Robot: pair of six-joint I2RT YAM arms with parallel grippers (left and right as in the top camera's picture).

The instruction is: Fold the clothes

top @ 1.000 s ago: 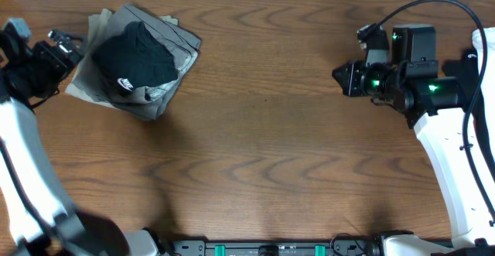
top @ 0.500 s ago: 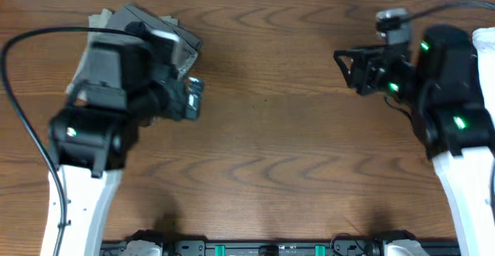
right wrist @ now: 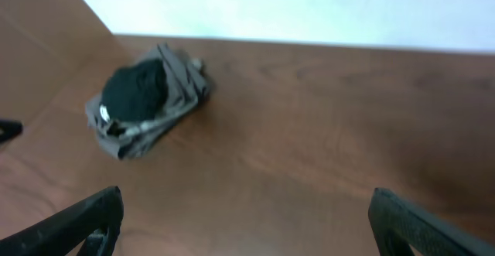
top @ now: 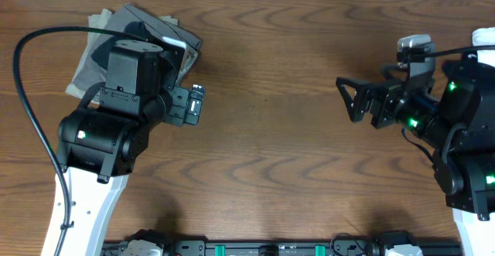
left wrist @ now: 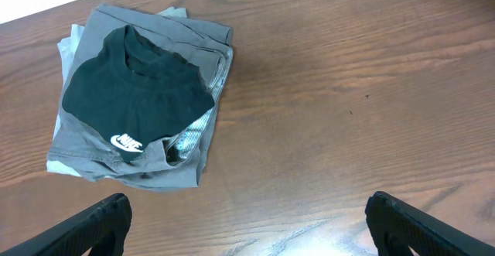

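The work surface is a brown wood-grain table (top: 263,148) with a pale wall along its far edge. A folded grey garment (left wrist: 193,47) lies flat on the table, and every position below is given relative to it. The black T-shirt (left wrist: 131,93) lies bunched and folded on top of the grey garment, inside its outline, with its small white logo (left wrist: 128,142) facing up near the garment's near edge. A white cloth (left wrist: 68,39) shows as a thin pale margin from under the grey garment's left side. The left gripper (left wrist: 247,237) has its jaws spread fully apart; it holds nothing and touches nothing. In the overhead view, it hangs over bare wood just beside the grey garment's right edge, and the left arm (top: 108,132) covers most of the garment. The right gripper (top: 346,100) is also spread wide and empty. It sits well apart from the grey garment, across the table to the garment's right, with its fingers pointing toward it.
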